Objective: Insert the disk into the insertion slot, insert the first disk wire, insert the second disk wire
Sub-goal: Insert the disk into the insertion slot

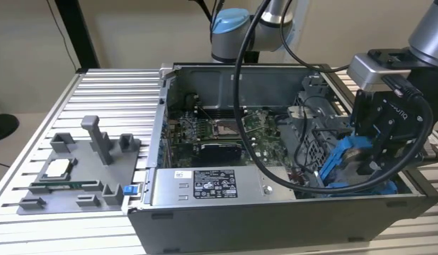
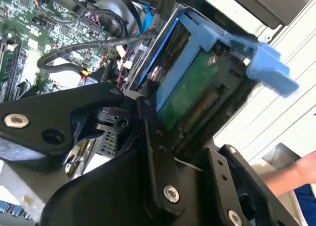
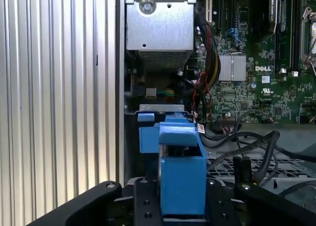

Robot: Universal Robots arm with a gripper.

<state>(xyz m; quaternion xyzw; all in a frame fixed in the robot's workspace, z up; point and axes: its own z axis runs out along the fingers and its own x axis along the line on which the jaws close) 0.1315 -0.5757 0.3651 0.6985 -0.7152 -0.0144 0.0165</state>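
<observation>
Blue plastic frames the disk (image 1: 350,159), a flat silver-grey drive whose green underside shows in the second wrist view; it stands on edge at the front corner of the case (image 1: 275,218) on the exterior view's right, over the insertion slot (image 1: 314,146) of perforated grey metal, not yet seated flat; the gripper (image 1: 371,159) is releasing its carrier, black fingers (image 3: 145,205) at either flank. I judge it rigid, fairly dense and sensitive to knocks; the bare board should not be pinched; the stiff carrier sides offer the safest hold, though smooth plastic could slip.
</observation>
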